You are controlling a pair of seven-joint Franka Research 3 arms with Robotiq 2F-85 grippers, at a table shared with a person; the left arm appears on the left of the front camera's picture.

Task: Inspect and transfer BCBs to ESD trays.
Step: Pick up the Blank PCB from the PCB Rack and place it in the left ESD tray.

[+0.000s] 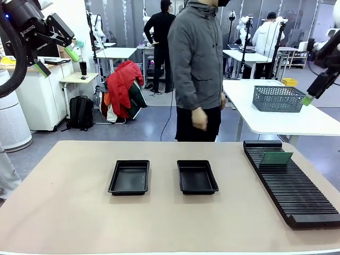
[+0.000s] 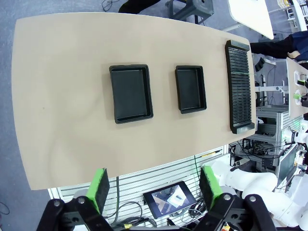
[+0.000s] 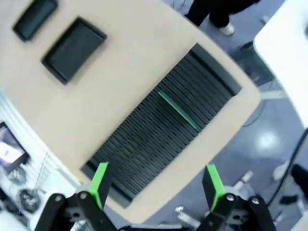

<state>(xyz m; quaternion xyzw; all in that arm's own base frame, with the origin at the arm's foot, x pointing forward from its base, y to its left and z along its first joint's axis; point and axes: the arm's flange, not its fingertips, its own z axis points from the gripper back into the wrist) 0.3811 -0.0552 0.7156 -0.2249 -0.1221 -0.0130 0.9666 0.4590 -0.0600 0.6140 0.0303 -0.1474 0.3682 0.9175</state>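
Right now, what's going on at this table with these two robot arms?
Nothing is being handled yet. Both arms are raised above the table, with the left claw and the right claw open and empty. The left tray and the right tray sit empty mid-table. One green board stands on edge in the long black rack on the robot's right. A person stands at the far side, touching nothing.

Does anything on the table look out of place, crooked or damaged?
Nothing stands out. The left tray and the right tray lie flat and empty, side by side and apart. One board stands in a slot near the far end of the rack, in line with its ribs. No damage shows.
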